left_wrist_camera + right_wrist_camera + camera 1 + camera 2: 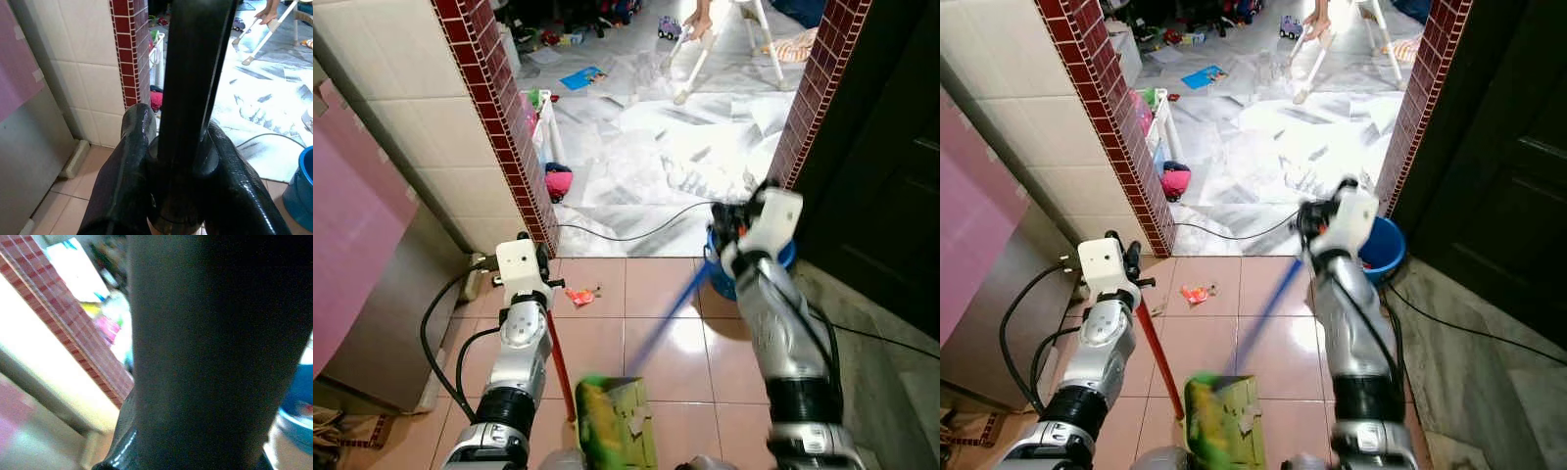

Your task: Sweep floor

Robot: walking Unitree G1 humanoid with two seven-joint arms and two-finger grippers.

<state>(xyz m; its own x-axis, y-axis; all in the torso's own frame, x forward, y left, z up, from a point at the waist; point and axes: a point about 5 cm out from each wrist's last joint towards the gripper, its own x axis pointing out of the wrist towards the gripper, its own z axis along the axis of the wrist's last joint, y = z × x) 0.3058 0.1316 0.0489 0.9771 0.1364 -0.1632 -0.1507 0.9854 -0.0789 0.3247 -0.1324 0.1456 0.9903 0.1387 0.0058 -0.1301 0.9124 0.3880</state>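
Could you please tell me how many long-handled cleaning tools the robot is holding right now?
2: a red-handled tool in the left end effector, and a blue-handled one in the right end effector; both run down toward the green dustpan.

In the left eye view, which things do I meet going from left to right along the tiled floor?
Left gripper → red litter → blue handle → right gripper beside the blue bucket.

Two claws: left claw [176, 161], right claw [729, 230]; one red handle [560, 367], one blue handle [668, 311], one green dustpan [617, 421], one blue bucket [1381, 250].
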